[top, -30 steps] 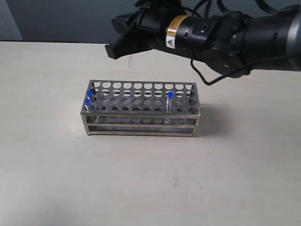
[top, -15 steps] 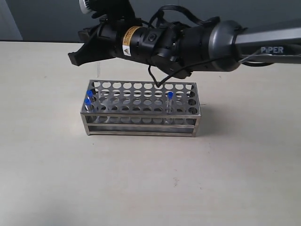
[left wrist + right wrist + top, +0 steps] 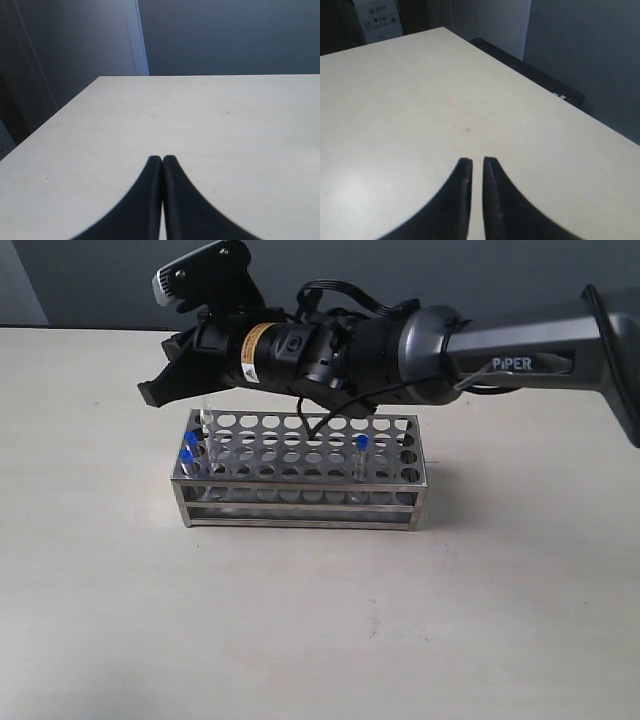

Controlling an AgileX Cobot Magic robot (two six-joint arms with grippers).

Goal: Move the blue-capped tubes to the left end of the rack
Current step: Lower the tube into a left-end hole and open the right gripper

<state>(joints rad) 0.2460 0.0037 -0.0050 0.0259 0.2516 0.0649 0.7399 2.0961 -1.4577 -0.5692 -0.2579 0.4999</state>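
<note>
Rack (image 3: 300, 505): shiny steel, its top plate punched with round holes, standing level. Two blue-capped tubes, rear tube (image 3: 190, 438) and front tube (image 3: 186, 455), are standing upright at its left end. Third tube (image 3: 362, 443) is standing right of middle. Fourth tube (image 3: 204, 416), faint and clear with its cap hidden, is hanging over the back-left corner.

A pale beige table (image 3: 320, 640) meets a dark grey-blue wall (image 3: 80, 280); a black strip (image 3: 530, 70) lines one edge.

Grey-black arm (image 3: 470, 340), black right hand (image 3: 152, 390), white PIPER lettering (image 3: 518, 363), yellow label (image 3: 250, 343), black cables (image 3: 335, 288).
</note>
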